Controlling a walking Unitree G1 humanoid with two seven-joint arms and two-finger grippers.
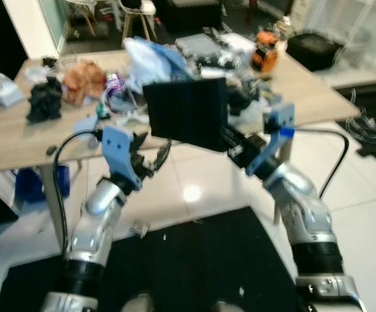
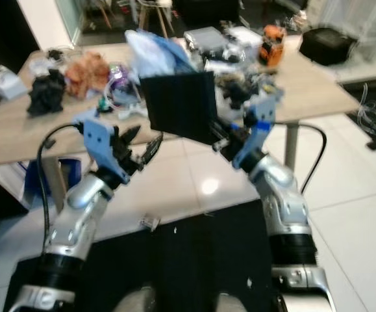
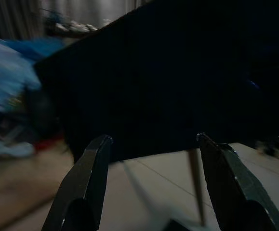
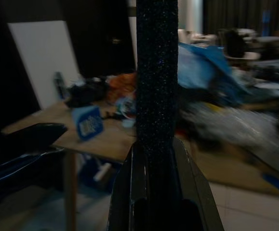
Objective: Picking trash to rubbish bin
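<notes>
Black foam sheet (image 1: pixel 186 114) is hanging in the air before the cluttered table (image 1: pixel 19 140), right gripper (image 1: pixel 230 151) pinching its edge. Left gripper (image 2: pixel 142 144) is hovering beside it, fingers apart, empty. Carry step underway; next calls for finding the bin.
</notes>
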